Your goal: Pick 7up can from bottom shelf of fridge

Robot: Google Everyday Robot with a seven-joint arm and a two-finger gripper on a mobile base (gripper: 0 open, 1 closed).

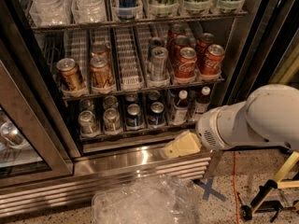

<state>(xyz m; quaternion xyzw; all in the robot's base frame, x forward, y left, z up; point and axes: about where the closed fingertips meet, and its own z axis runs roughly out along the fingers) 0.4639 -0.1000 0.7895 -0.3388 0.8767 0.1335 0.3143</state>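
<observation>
The fridge [140, 164] stands open. On its bottom shelf [140, 130], two green-and-silver 7up cans [88, 121] [111, 119] stand at the front of the left lanes, with more behind them. Blue Pepsi cans [134, 115] stand in the lanes to their right, then small bottles [179, 108]. My gripper [181, 146], with cream-coloured fingers on a white arm [247, 120], hangs in front of the steel sill below the bottom shelf. It is to the right of and lower than the 7up cans and holds nothing.
The shelf above holds gold cans [70, 73], a silver can [159, 62] and red Coca-Cola cans [187, 62]. The glass door [18, 148] is shut at the left. A clear plastic tub [145, 202], a blue tape cross [210, 189] and a yellow stand [275, 185] are on the floor.
</observation>
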